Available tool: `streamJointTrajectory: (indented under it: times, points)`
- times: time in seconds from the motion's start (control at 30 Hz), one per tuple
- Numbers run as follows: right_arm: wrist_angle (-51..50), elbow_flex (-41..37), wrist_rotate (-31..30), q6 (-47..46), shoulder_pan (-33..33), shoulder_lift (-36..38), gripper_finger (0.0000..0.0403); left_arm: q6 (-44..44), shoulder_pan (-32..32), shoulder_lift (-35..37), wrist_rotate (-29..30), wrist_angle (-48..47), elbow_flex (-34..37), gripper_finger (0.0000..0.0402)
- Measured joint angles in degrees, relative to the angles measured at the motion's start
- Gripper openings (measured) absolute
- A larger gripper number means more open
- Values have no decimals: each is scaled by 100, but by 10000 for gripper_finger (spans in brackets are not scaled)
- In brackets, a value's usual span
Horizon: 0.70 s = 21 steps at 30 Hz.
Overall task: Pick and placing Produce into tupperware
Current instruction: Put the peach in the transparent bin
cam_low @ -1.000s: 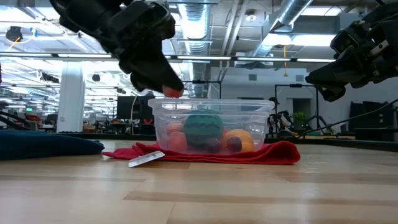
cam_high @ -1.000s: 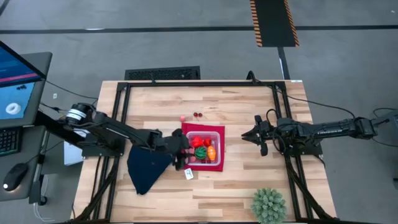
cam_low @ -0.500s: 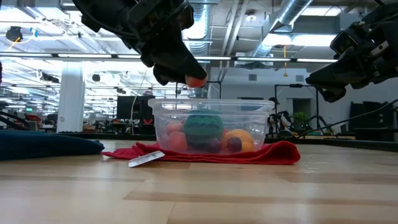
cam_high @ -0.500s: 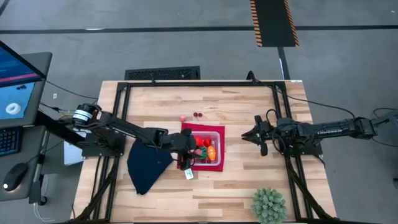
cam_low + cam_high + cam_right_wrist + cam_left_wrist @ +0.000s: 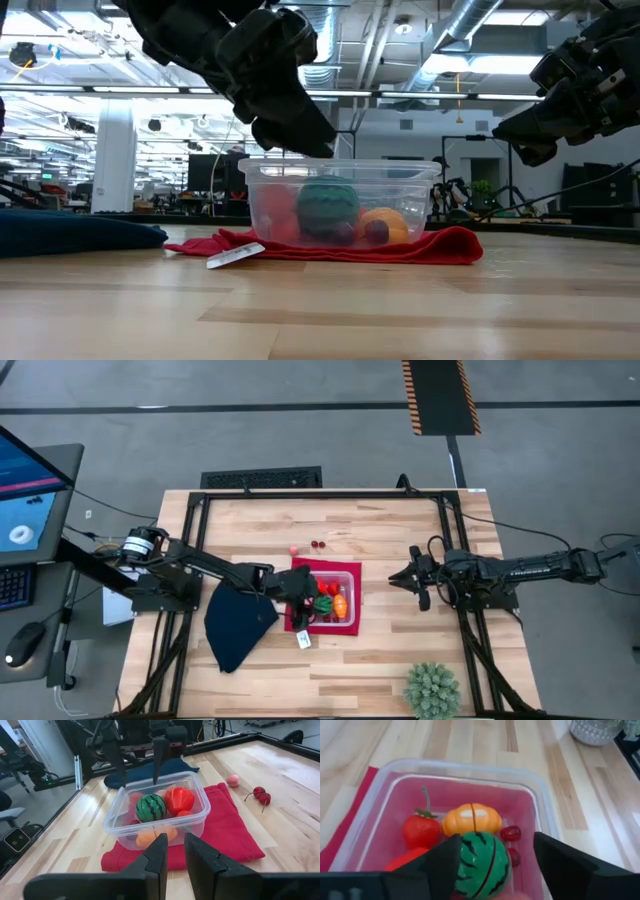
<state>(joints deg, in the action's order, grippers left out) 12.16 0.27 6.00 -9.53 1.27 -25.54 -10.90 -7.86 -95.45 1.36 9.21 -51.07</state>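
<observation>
Green dark-striped watermelon [image 5: 482, 865], orange pumpkin [image 5: 473, 819], red strawberry [image 5: 420, 829], red mat [image 5: 232, 827], navy cloth [image 5: 237, 625]
</observation>
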Motion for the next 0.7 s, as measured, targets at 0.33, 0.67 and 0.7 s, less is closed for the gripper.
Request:
streamJointTrajectory:
  times: [0.33,0.67,0.7]
  points:
    - [-10,0,0,-1,1,0,88,86,-63,873,721,-834,2,264]
    - [-19,0,2,-1,1,0,88,-842,132,2286,2107,-2467,606,265]
    - [-20,0,2,1,-1,0,88,-951,235,2398,2128,-2435,760,265]
